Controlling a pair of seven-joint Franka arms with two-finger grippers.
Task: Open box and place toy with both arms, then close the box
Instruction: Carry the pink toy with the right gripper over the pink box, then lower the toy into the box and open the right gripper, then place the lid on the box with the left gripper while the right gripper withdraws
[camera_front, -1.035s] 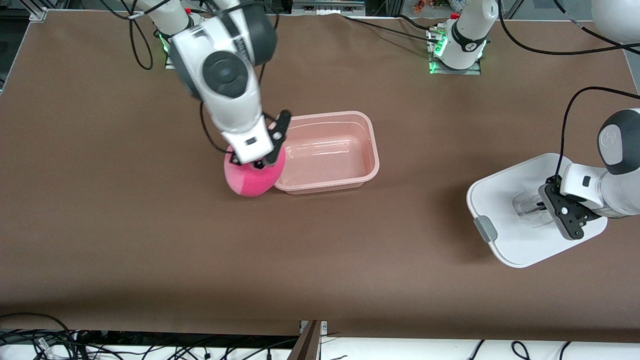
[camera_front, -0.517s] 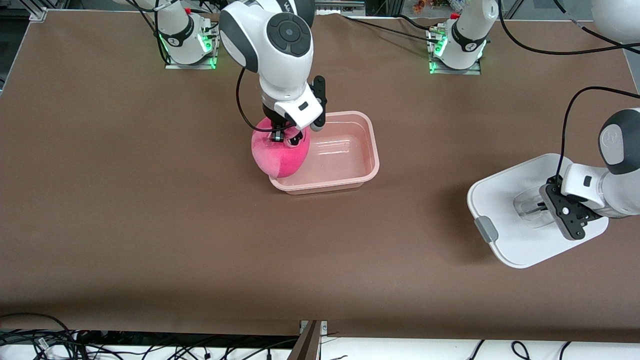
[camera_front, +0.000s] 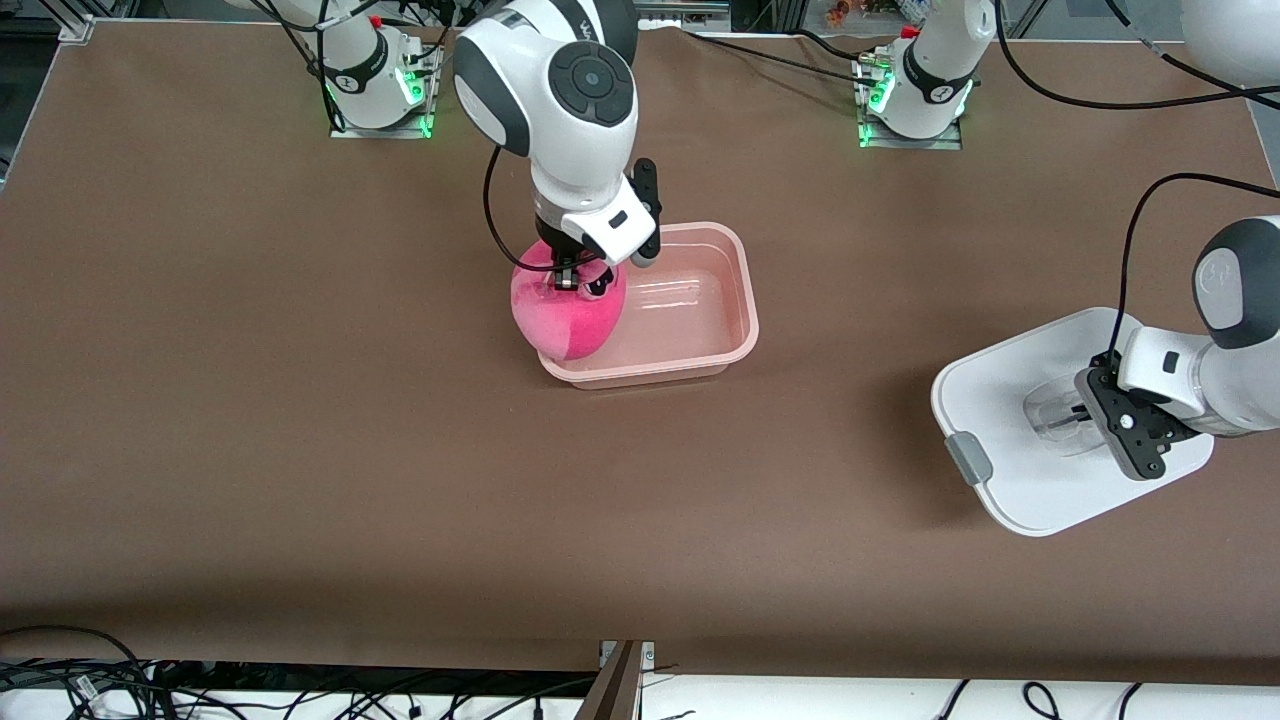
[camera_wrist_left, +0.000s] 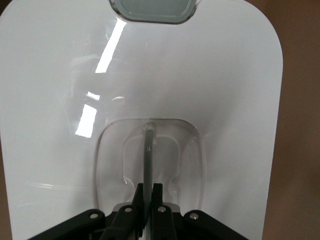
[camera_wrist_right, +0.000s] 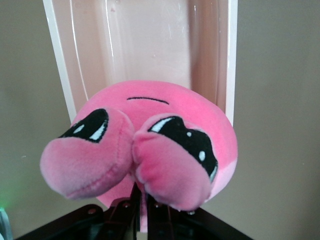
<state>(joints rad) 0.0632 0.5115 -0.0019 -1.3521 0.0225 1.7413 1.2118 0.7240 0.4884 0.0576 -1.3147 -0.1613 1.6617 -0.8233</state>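
Note:
The open pink box (camera_front: 700, 300) stands mid-table without its lid. My right gripper (camera_front: 572, 283) is shut on the hot-pink plush toy (camera_front: 565, 320) and holds it over the box's end toward the right arm's end of the table. In the right wrist view the toy (camera_wrist_right: 150, 145) hangs over the box (camera_wrist_right: 150, 45), pinched in my right gripper (camera_wrist_right: 141, 200). The white lid (camera_front: 1010, 440) with a grey clip (camera_front: 968, 458) is held up above the left arm's end of the table. My left gripper (camera_front: 1085, 412) is shut on the lid's clear handle (camera_wrist_left: 148, 150), as the left wrist view shows my left gripper (camera_wrist_left: 150, 192).
The brown table (camera_front: 300, 450) spreads wide around the box. Cables (camera_front: 150, 690) hang below the table's near edge. The arm bases (camera_front: 375, 70) stand along the edge farthest from the front camera.
My right gripper has carried the toy from beside the box's outer corner across over the box's end. The left gripper and lid have barely shifted.

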